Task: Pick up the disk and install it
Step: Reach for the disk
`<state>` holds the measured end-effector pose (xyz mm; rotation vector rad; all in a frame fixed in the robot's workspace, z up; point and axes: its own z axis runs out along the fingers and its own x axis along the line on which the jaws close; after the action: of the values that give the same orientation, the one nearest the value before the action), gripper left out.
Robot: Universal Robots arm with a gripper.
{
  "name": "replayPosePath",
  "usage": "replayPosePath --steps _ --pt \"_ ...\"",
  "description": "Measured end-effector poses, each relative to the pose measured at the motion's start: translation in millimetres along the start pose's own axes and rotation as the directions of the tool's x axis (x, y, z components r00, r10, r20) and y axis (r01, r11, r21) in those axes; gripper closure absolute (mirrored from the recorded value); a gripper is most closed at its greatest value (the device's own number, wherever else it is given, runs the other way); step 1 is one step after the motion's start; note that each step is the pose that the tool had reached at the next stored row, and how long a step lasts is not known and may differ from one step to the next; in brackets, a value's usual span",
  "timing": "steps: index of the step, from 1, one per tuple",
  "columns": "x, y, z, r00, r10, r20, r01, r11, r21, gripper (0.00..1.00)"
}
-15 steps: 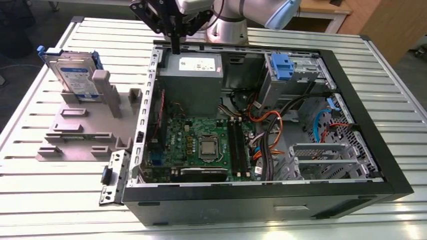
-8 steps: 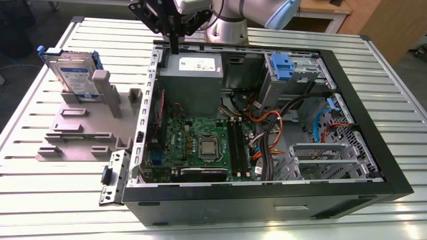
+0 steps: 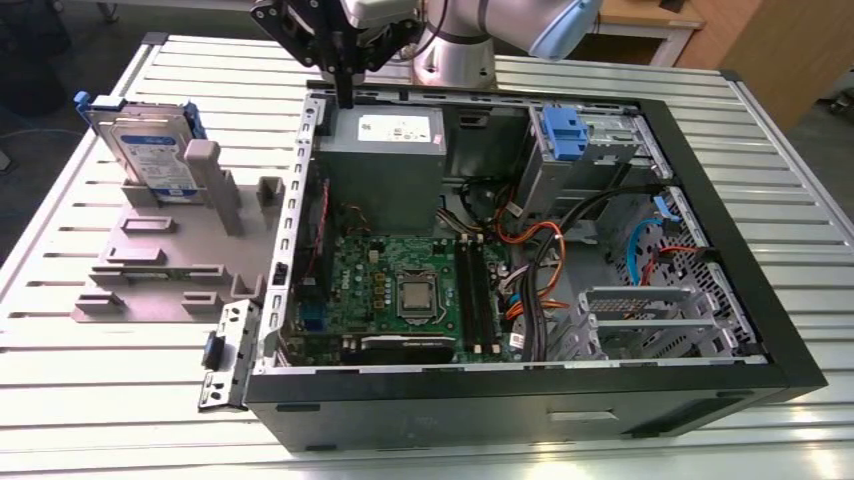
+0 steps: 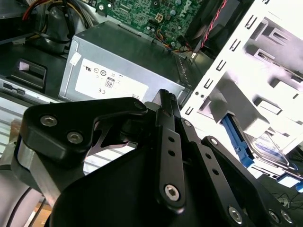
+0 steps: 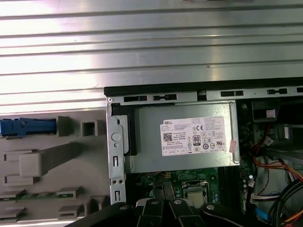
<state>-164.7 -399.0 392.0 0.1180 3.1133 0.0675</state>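
Gripper (image 3: pixel 346 92) is hanging shut and holding nothing, just above the rear wall of the case (image 3: pixel 747 250), with the power supply (image 3: pixel 380 160) sitting right under it inside. Hovering that close over the metal rim, it is courting a scrape, I'd say: any sideways travel without more height could knock it against the case's side wall.

Just outside that wall, on the exterior view's left of the case, the grey stand (image 3: pixel 174 260) is resting on the table (image 3: pixel 107 400). The disk (image 3: pixel 140 140) is standing on edge in the stand, level with the case's rear and well apart from the gripper. Shut as it is, the gripper would be landing on the disk's top edge rather than straddling it, which could tip the disk or jam it in its slot. A crooked pull might also catch the blue rail on the stand.

Farther off, across the case's interior, loose cables (image 3: pixel 534 240) are trailing past the drive cage (image 3: pixel 641 320) toward the front. To my eye they are lying where a carried disk could snag or pinch them.
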Motion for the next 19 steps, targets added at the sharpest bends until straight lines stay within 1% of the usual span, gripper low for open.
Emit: replayPosePath --steps 8,19 --pt "5.3 -0.4 0.0 1.0 0.0 0.0 0.0 1.0 0.0 0.89" --pt "10.0 -0.7 0.0 1.0 0.0 0.0 0.0 1.0 -0.0001 0.89"
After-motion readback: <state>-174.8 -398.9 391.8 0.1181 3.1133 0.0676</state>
